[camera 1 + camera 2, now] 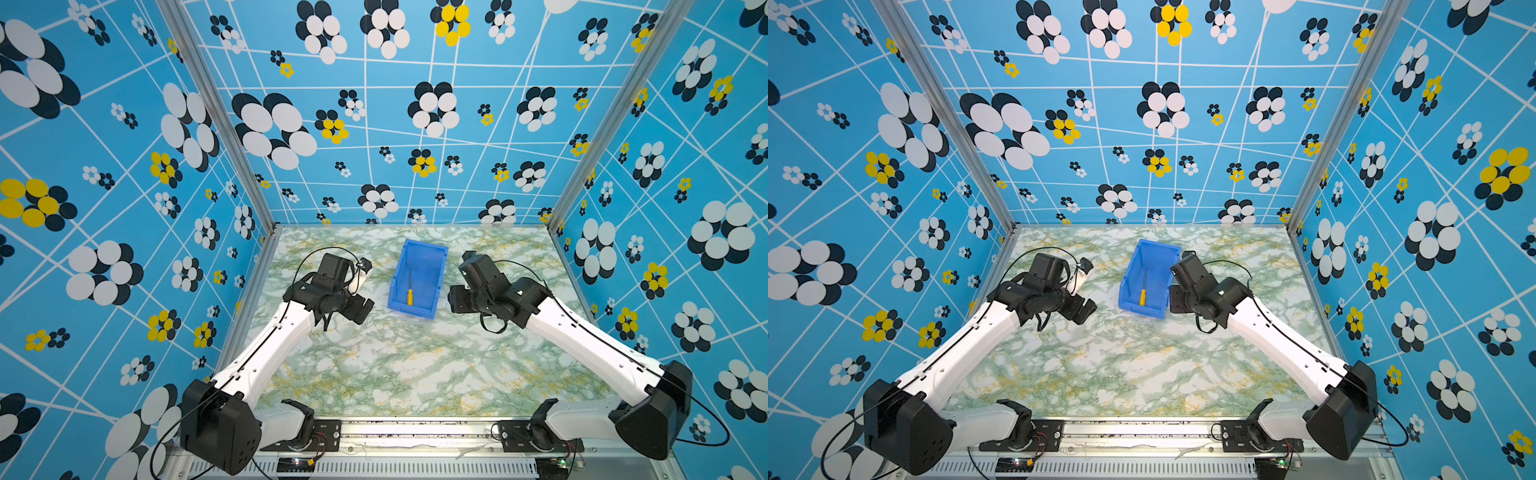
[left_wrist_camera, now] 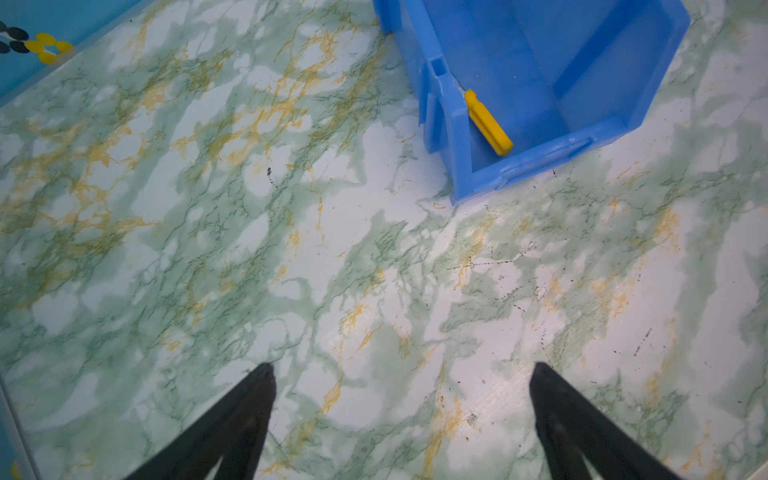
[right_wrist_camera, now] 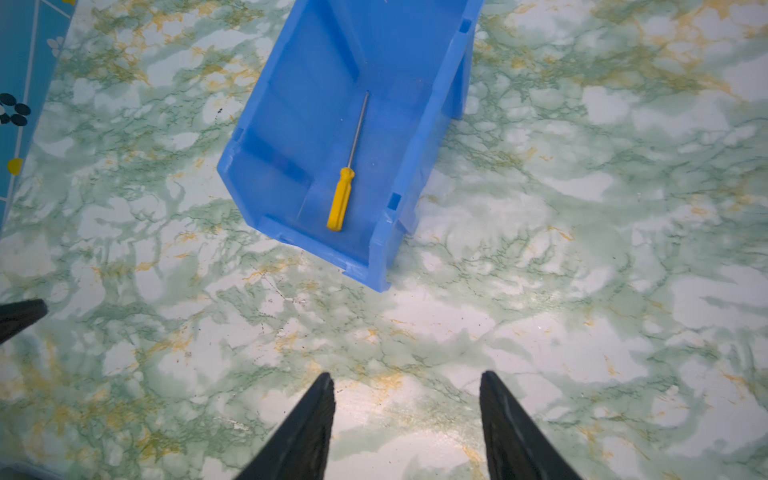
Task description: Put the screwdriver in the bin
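Inside the bright blue rectangular plastic bin (image 1: 424, 246): small screwdriver w/ yellow plastic handle + thin grey metal shaft (image 1: 410, 290) lies flat on the floor, free of any grip.
Screwdriver direction: in both top views handle to 6 o'clock, near the low front lip; shaft tip to 12 o'clock.
Bin place: on green-white marbled tabletop (image 1: 395, 374), toward 12 o'clock from table centre.
Left gripper (image 2: 402, 367): at 9 o'clock of bin, jaws apart, nothing between them, above bare table.
Right gripper (image 3: 406, 375): at 3 o'clock of bin, jaws apart and empty, not touching bin or screwdriver.
Progress: I judge the task as done; only the pull-back is left.
How to do it well: lift right arm up first, then go toward 4 o'clock, bc its wrist looks close to the bin wall; a side bump could shift or tip the bin. No need to close jaws. Left arm needs no move.
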You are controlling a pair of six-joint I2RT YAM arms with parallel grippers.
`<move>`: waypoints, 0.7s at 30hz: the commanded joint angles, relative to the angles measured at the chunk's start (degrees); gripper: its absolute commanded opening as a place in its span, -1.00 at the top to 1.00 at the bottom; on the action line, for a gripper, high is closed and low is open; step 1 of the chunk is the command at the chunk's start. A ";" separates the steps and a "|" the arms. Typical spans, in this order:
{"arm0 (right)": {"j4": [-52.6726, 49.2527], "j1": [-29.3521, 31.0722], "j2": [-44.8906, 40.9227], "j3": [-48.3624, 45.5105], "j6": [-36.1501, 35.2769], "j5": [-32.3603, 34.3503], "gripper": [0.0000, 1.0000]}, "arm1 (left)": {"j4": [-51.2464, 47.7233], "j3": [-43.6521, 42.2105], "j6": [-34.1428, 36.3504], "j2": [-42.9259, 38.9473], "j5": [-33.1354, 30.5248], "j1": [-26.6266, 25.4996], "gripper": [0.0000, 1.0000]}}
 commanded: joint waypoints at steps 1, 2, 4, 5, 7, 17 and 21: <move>5.33 -0.24 -5.73 -5.74 0.11 2.87 -0.20 | 1.84 1.80 -1.65 2.02 -3.12 -0.18 -0.98; 7.41 -0.28 -7.42 -7.94 -0.06 3.09 -0.23 | 2.20 2.11 -1.81 2.68 -3.33 -0.14 -0.98; 12.07 -0.34 -10.63 -12.37 -0.66 4.47 -0.37 | 3.65 2.31 -2.77 3.88 -4.49 0.16 -0.99; 15.27 -0.43 -12.46 -14.95 -0.73 6.02 -0.37 | 4.85 2.21 -3.62 4.43 -5.27 0.39 -0.99; 20.62 -0.62 -15.73 -19.33 -2.55 8.37 -0.49 | 7.75 1.68 -5.23 5.15 -5.84 1.39 -0.99; 30.96 -10.75 -17.56 -22.83 -17.93 17.40 -0.98 | 27.61 -7.45 -22.82 5.32 -0.48 18.40 -0.99; 34.28 -16.72 -15.18 -24.32 -19.18 17.93 -0.99 | 39.92 -15.26 -24.13 2.43 -0.43 23.73 -0.98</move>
